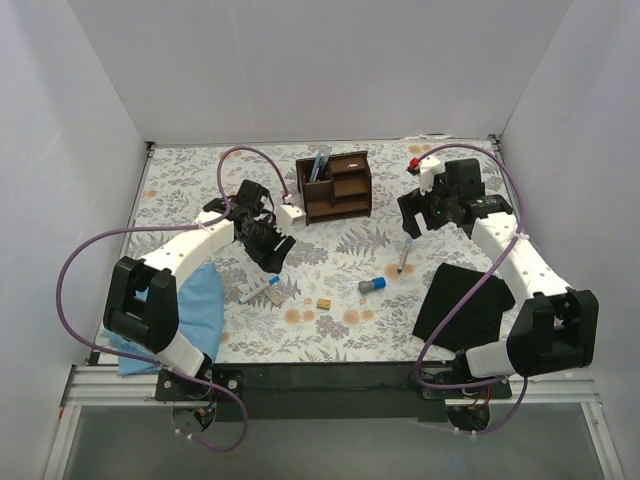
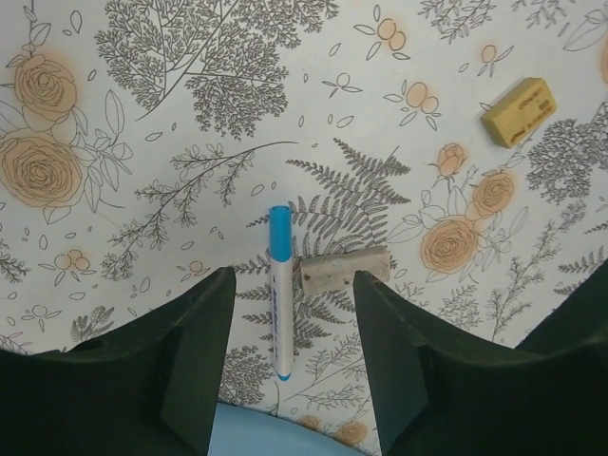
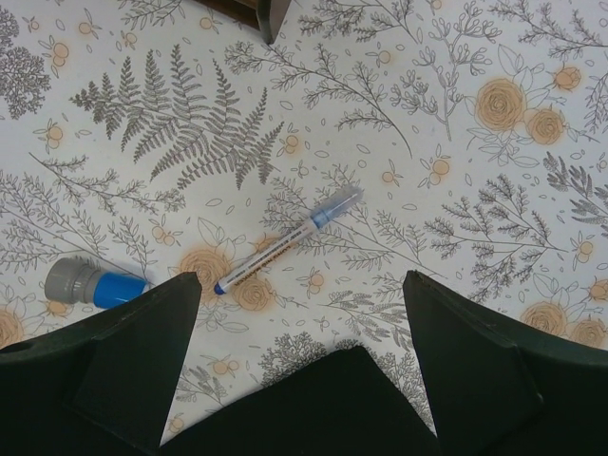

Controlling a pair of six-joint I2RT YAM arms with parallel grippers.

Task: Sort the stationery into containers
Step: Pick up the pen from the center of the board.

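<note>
My bases are bolted at the near edge of the table, whose cover is printed with grey ferns and orange roses. A light-blue cloth lies by my left base and a black cloth by my right.

My left gripper is closing, jaws partly apart, over a white pen with a blue cap. A small flat beige piece touches that pen's side. A tan block lies apart from them, toward the middle of the table.

My right gripper is spread wide and grasps nothing. Below it a second pen lies flat, with a short blue-and-grey cylinder near its tip.

Farther back stands the dark-brown organiser, upright. Its tall left slot holds a few pens. I cannot tell what its small shelves hold.

White walls close the table in at the back and on both sides.
</note>
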